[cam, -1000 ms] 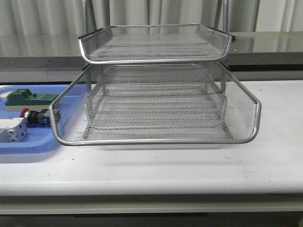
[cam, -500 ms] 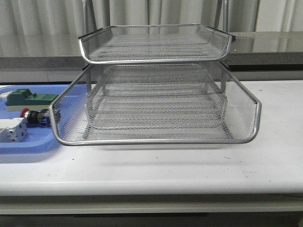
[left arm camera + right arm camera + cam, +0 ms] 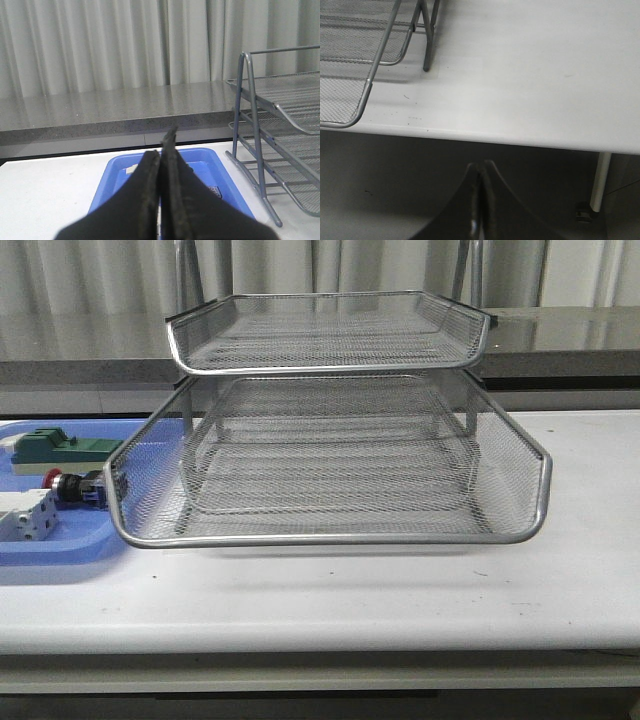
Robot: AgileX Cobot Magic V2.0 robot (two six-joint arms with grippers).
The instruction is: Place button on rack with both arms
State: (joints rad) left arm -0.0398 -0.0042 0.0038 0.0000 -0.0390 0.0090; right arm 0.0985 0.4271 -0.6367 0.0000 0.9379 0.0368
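Observation:
The button, with a red cap and a black-and-blue body, lies on its side in the blue tray at the left of the front view. The silver wire-mesh rack stands mid-table, its middle tray slid out toward me; it also shows in the left wrist view and the right wrist view. Neither arm shows in the front view. My left gripper is shut and empty, in front of the blue tray. My right gripper is shut and empty, above and in front of the table's front edge.
A green block and a white-grey block lie in the blue tray beside the button. The white table runs right of the rack. A grey ledge and curtains stand behind. A table leg shows in the right wrist view.

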